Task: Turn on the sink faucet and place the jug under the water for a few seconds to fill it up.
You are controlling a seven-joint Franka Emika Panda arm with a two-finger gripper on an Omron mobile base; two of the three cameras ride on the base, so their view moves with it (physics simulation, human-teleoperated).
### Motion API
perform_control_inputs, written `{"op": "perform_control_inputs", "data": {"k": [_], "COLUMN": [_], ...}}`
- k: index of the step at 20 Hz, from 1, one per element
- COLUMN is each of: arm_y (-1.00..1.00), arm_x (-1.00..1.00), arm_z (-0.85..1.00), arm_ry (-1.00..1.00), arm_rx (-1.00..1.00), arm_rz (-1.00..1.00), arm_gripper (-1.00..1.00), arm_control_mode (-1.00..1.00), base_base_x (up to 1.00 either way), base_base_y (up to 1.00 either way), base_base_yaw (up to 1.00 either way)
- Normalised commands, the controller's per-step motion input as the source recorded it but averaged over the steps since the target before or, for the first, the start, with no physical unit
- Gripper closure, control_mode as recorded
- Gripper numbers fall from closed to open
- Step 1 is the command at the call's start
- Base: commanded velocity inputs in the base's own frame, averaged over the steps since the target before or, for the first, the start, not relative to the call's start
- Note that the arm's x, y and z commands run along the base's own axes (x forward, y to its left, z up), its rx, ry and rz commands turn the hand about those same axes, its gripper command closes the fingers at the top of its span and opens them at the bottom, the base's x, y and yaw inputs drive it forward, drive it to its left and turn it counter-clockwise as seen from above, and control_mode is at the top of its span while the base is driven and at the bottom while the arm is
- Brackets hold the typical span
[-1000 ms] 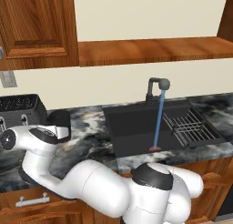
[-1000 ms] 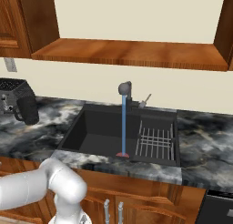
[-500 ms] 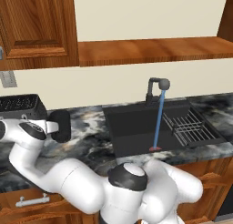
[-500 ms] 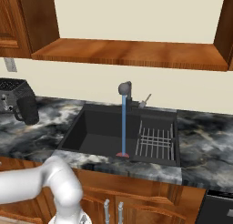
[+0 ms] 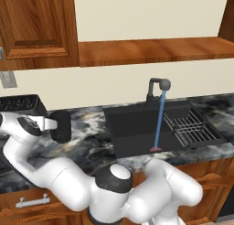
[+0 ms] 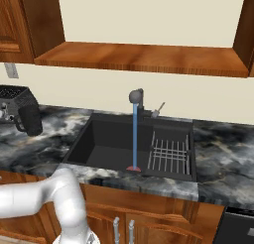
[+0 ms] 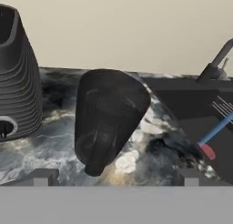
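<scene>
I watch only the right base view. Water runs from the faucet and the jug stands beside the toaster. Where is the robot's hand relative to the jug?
Observer: In the left base view the gripper is level with the jug, right at its left side, and the wrist reaches in from in front of the toaster.
Operator: Thank you. Are the jaws open, and is the jug inside them?
Observer: The jaws are open. In the hand view the two fingertips stand wide apart, and the jug is just ahead of them, not gripped. I cannot tell whether it touches them.
</scene>
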Motion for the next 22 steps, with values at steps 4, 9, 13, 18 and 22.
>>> {"op": "perform_control_inputs", "data": {"k": [4, 9, 13, 18, 22], "arm_y": [0.00, 0.00, 0.00, -0.04, -0.07], "arm_x": [0.09, 0.17, 0.28, 0.31, 0.19], "arm_z": [-0.22, -0.10, 0.00, -0.03, -0.09], "arm_ry": [0.07, 0.05, 0.03, 0.01, 0.00], "arm_rx": [0.11, 0.10, 0.06, 0.04, 0.03], "arm_rz": [-0.12, -0.09, -0.03, 0.00, 0.00], "arm_gripper": [-1.00, -1.00, -1.00, -1.00, -1.00], "arm_control_mode": [-1.00, -1.00, -1.00, -1.00, -1.00], "base_base_x": [0.00, 0.00, 0.00, 0.00, 0.00], "base_base_y": [0.00, 0.00, 0.00, 0.00, 0.00], "base_base_yaw": [0.00, 0.00, 0.00, 0.00, 0.00]}}
